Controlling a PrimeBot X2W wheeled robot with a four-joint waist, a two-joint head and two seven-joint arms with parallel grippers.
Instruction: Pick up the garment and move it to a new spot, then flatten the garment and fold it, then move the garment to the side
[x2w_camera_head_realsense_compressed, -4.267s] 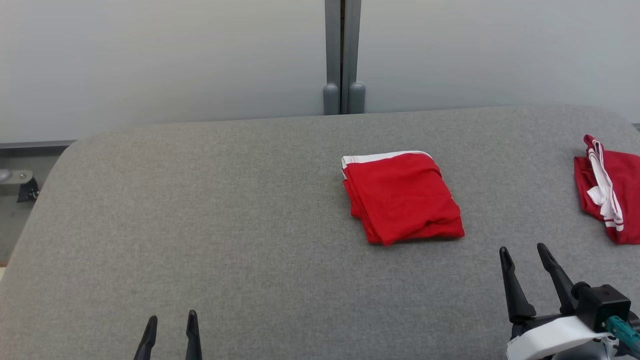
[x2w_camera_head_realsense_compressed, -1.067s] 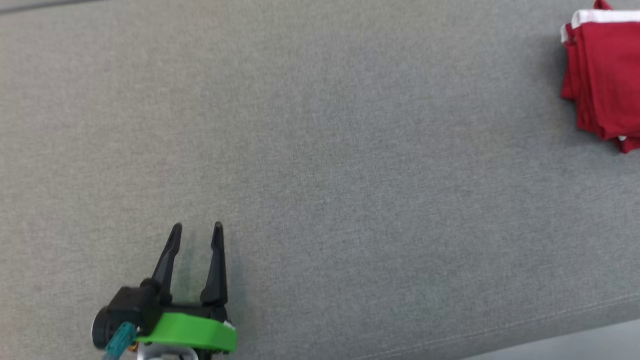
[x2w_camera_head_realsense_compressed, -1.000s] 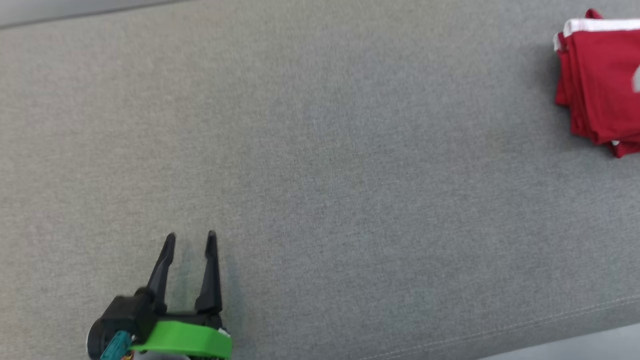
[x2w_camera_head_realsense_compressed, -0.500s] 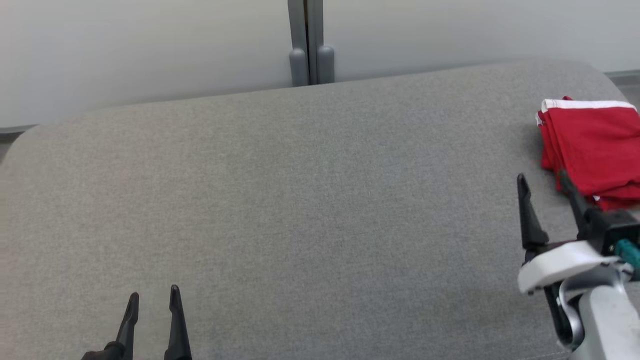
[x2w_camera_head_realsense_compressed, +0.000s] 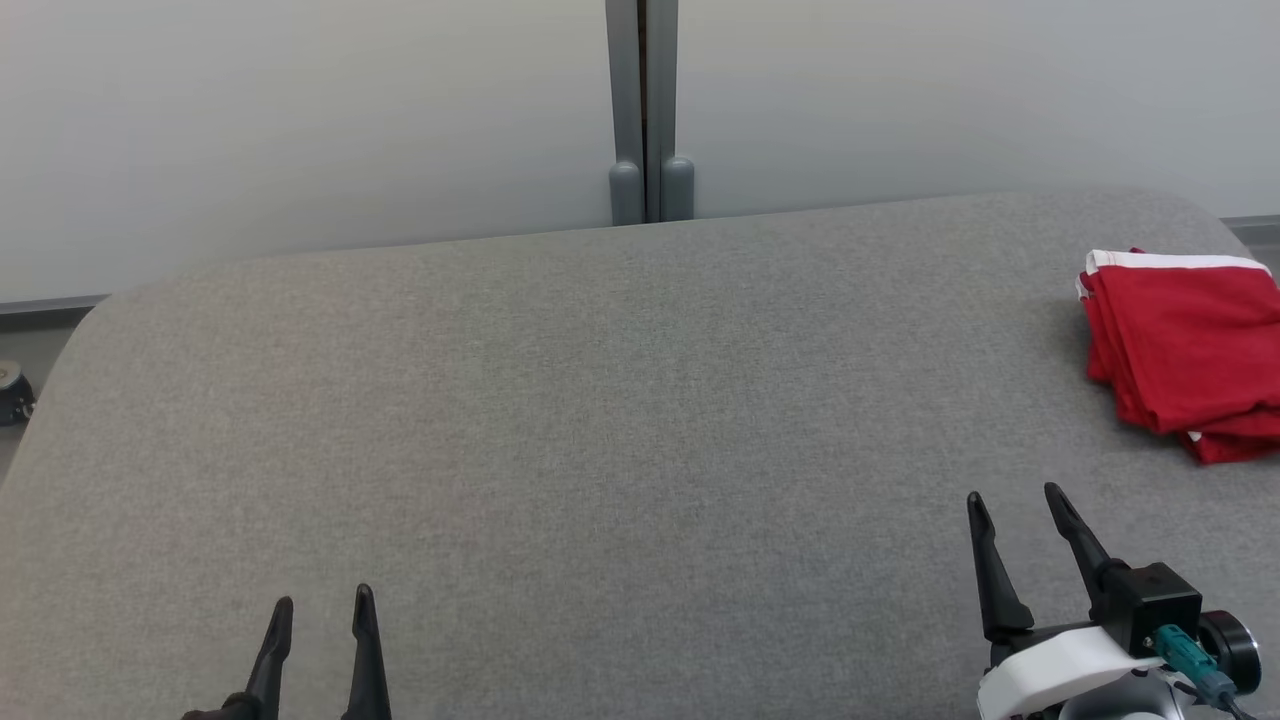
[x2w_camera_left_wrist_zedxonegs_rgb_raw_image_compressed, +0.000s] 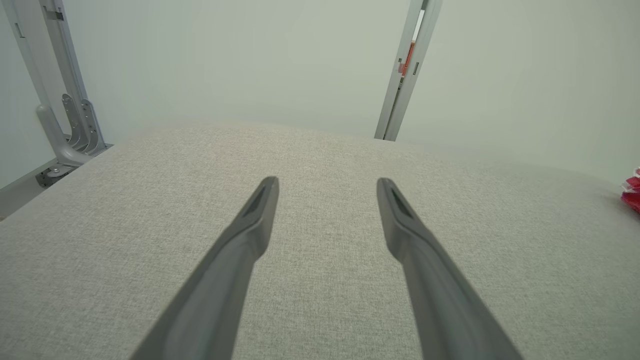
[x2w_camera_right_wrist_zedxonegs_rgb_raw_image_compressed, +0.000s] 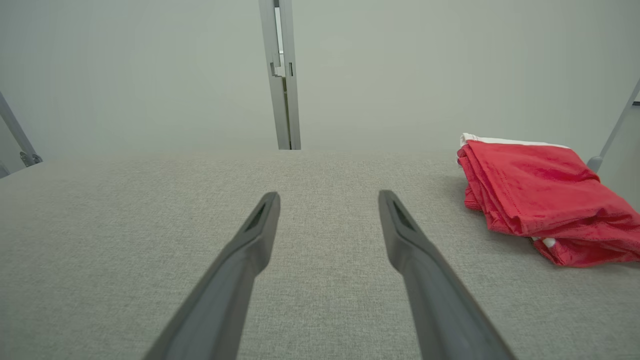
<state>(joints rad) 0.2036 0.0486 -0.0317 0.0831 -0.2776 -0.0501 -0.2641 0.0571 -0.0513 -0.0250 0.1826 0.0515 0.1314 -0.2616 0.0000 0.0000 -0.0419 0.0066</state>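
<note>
1. The folded garment (x2w_camera_head_realsense_compressed: 1180, 350) lies ahead and right of the right gripper (x2w_camera_head_realsense_compressed: 1013, 493), apart from it.
2. It and the left gripper (x2w_camera_head_realsense_compressed: 323, 597) stand wide, empty.
3. The move aside seems done (probably the last step); next, just keep clear.

The head view looks forward and down from above the left gripper (x2w_camera_head_realsense_compressed: 323, 595) and right gripper (x2w_camera_head_realsense_compressed: 1013, 491). Each wrist view sits low, close behind its own fingers, facing the wall post (x2w_camera_head_realsense_compressed: 648, 110). All 3 share the red garment (x2w_camera_head_realsense_compressed: 1180, 350), ahead-right of the fingertips.
</note>
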